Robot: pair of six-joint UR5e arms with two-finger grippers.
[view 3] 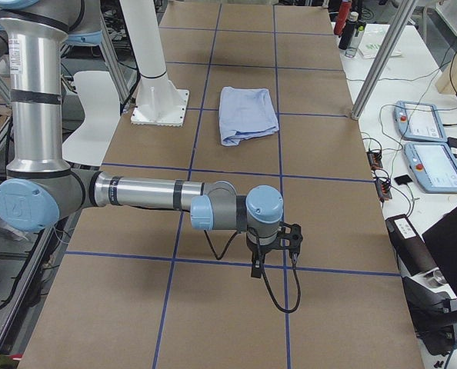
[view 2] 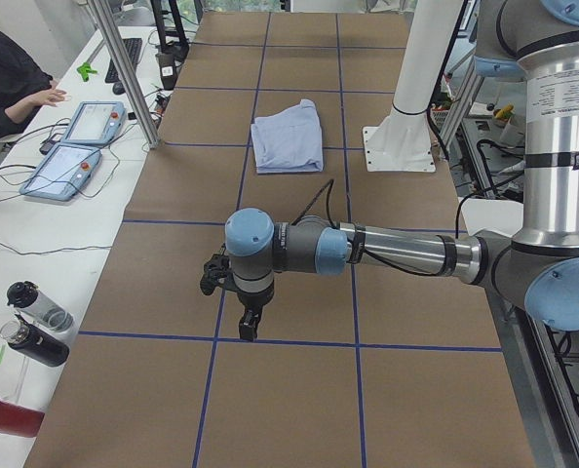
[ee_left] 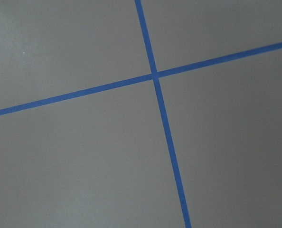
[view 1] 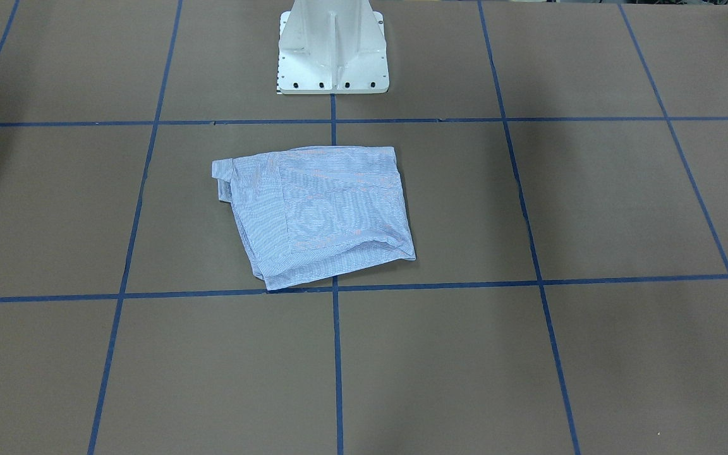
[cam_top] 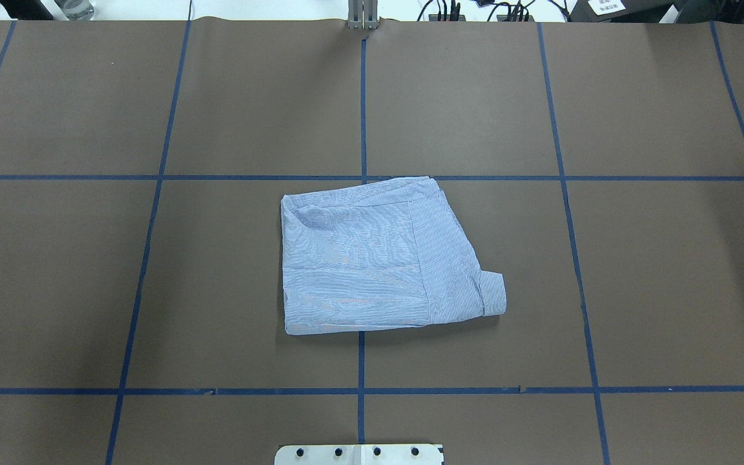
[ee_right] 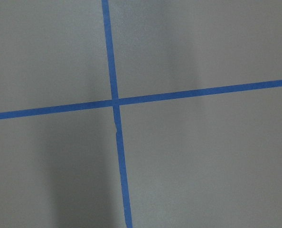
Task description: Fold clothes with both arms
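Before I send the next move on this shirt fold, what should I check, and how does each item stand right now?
1. Shirt lies folded on the table: ok.
2. Shirt edges tucked in: not ok, a cuff sticks out at one corner.
3. Left pincer apart from the shirt: ok.
4. Right pincer apart from the shirt: ok.
5. Pincers open or shut: cannot tell.
6. Person off the brown table: ok.
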